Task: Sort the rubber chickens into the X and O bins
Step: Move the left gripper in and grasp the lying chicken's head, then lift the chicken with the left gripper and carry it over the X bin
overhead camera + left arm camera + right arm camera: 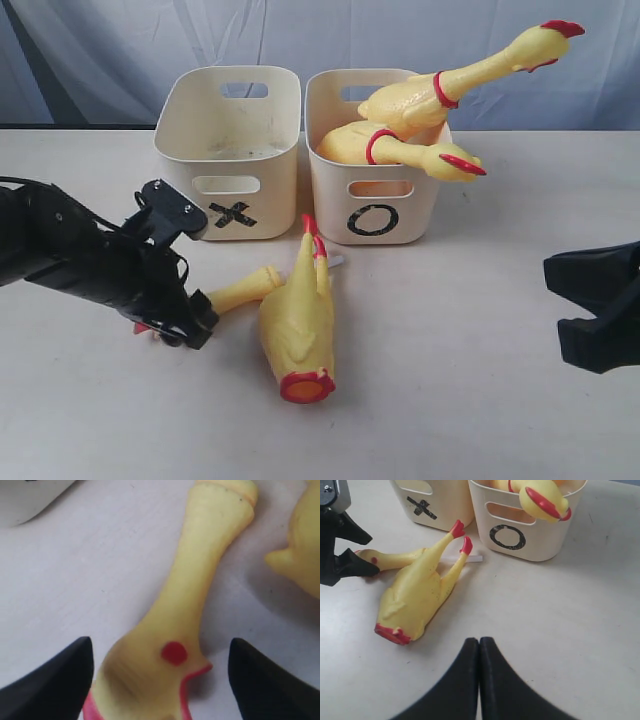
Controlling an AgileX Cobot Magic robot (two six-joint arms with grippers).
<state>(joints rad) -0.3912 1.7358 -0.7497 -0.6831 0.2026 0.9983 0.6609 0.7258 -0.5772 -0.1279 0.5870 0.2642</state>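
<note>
Soft, even, bright light; no glare.
Faint shadows on the table (450, 400); the close-up chicken head (150, 675) is blurred.

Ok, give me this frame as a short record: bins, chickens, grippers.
X bin: no chicken visible inside
O bin: two chickens, heads sticking out over the rim
Table: headless body, legs toward the bins; head-and-neck piece beside it
Left gripper: open, jaws either side of the loose head
Right gripper: shut, holding nothing, apart from the chickens
</note>
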